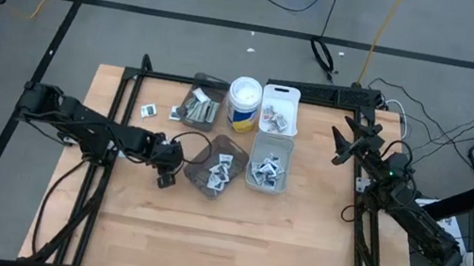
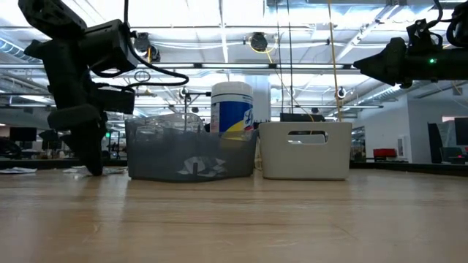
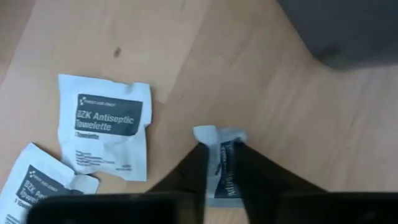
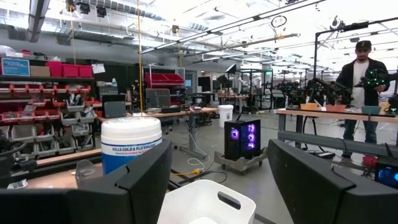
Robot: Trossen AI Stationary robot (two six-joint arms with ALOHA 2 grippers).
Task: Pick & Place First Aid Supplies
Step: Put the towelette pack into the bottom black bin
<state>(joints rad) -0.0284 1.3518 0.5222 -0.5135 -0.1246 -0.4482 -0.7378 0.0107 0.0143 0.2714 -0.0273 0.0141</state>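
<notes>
the left gripper [image 3: 221, 168] was seen low over the table [image 1: 230, 237], its fingers [image 3: 186, 177] drawn in close on either side of a small white packet [image 3: 219, 163] with dark print. the packet stood on edge between them and appeared to be pinched. two more packets were found lying flat on the wood just beyond the fingers and off to one side: one whole square [image 3: 104, 126] and one [image 3: 43, 183] partly cut off at the frame edge. a corner of the smoky bin [image 3: 348, 31] was seen ahead of the fingertips, on the opposite side. in the high view that bin [image 1: 212, 169] was shown beside the gripper with more packets in it, and further packets lay in the clear bins [image 1: 269, 162]. the right gripper [image 4: 217, 180] was held raised at the table's far right corner, its fingers [image 4: 314, 180] spread wide with nothing between them, pointing toward a white tub [image 4: 130, 149].
</notes>
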